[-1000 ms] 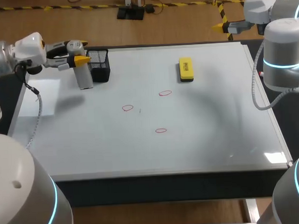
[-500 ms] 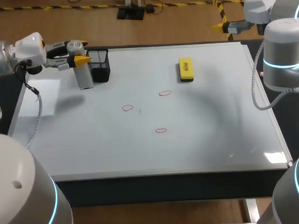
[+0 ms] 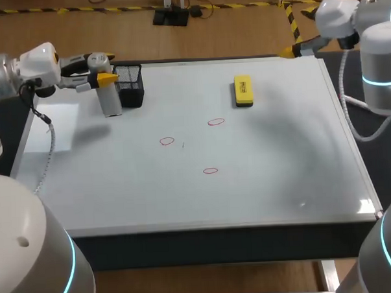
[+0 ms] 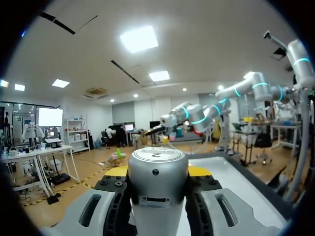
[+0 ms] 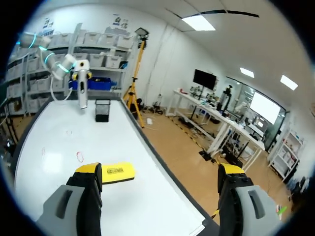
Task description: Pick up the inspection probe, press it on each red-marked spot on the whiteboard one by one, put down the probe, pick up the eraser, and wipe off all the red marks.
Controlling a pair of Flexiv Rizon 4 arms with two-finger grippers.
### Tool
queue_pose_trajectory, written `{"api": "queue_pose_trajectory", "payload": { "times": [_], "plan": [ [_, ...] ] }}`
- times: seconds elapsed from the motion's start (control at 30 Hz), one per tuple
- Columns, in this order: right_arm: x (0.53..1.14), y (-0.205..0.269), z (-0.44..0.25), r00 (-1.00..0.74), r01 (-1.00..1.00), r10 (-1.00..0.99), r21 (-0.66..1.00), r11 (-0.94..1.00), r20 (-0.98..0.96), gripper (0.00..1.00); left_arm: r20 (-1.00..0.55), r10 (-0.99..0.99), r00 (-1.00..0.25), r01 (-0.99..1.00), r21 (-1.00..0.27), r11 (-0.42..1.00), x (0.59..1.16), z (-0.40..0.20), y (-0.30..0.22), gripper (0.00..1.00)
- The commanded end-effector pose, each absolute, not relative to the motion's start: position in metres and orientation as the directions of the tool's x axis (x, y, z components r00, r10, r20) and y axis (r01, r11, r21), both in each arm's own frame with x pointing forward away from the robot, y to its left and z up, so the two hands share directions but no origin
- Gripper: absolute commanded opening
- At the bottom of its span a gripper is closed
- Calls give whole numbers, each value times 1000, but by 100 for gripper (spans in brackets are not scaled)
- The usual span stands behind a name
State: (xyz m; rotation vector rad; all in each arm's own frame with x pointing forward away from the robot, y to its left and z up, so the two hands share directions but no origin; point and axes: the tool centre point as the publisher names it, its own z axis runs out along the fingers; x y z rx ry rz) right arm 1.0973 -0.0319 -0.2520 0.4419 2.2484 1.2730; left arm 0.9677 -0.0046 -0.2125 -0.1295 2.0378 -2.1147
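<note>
arms (image 3: 381, 54) silver-grey, cyan rings | right gripper (image 5: 159, 169) tips yellow | cable (image 3: 52, 145) seemingly grey

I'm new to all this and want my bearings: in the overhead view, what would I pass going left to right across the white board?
Grey probe → black mesh holder → leftmost red mark → yellow eraser.

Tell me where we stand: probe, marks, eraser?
Done: the probe is picked up, clamped in the left gripper beside the mesh holder. Whether any spot was pressed, I cannot tell. Left: all three red marks are unwiped, the eraser lies untouched on the whiteboard, and the right gripper is open and empty.
</note>
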Motion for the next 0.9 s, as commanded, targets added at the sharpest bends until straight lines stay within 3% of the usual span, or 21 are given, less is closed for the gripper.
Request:
{"api": "queue_pose_trajectory", "payload": {
  "times": [0.03, 0.43, 0.9],
  "plan": [
    [1093, -28, -257, -893, -32, 322, 756, 654, -316, 100, -77, -205, -976, 85, -996, -29, 968, -212, -4, 0],
    [1065, 13, -286, -878, -377, -174, 419, 826, -445, 100, -77, -205, -976, 85, -996, -29, 968, -212, -4, 0],
    [1049, 43, -310, -715, -676, -552, 223, 702, -429, 100, -77, -205, -976, 85, -996, -29, 968, -212, -4, 0]
  ]
}}
